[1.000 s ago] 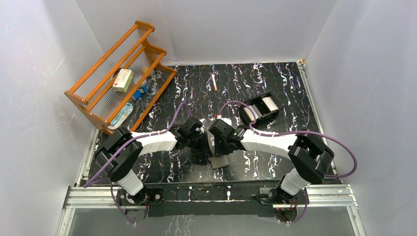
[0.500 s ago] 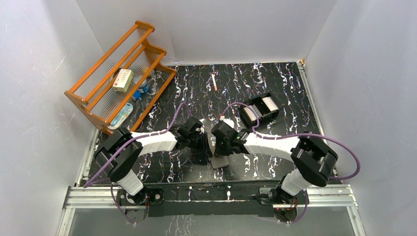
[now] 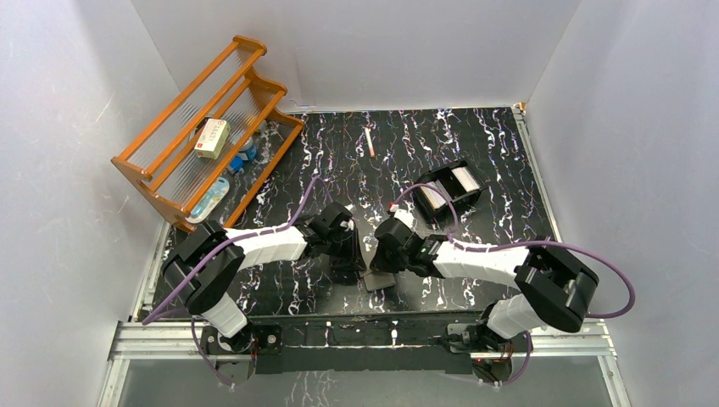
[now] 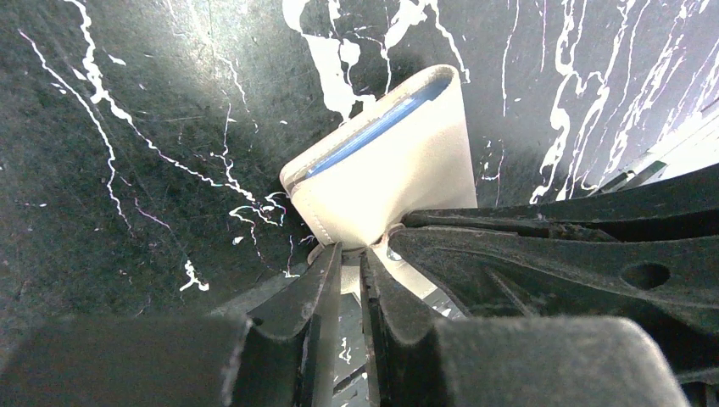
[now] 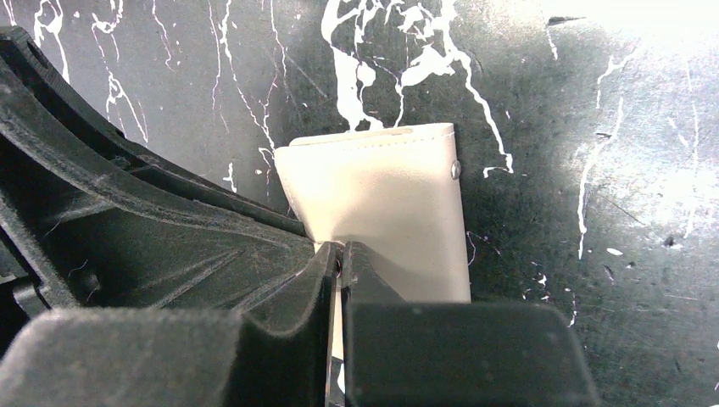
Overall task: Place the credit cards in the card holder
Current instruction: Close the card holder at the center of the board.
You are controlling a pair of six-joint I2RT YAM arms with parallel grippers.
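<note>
**Both grippers pinch the card holder at the near middle of the table**

The card holder (image 5: 386,199) lies on the black, white-veined table (image 3: 322,144), near its front edge, between the two arm tips. Its pale outer face is up and a small metal stud (image 5: 456,170) sits at one corner. No brand or lettering shows on that face.

The left gripper (image 4: 348,259) has its fingers drawn almost together, with a thin pale edge of the card holder caught between them. The right gripper (image 5: 341,253) meets it from the other side. Its fingers are pressed close on the same end of the holder, with only a sliver of pale material between them. The two grippers sit just beside each other, nearly touching.

In the left wrist view the holder's far end gapes a little and a blue strip shows inside the fold. Whether that is lining or a card cannot be told.

The credit cards (image 3: 462,178), white, lie in a shallow black tray (image 3: 447,209) well to the right of and behind the holder. Any print on them is too small to read.

At the back left stands an orange wooden rack (image 3: 182,97), and on it rests a cream box (image 3: 212,137) with red print that is too small to read. A thin pale stick (image 3: 370,142) lies on the table near the back wall.
</note>
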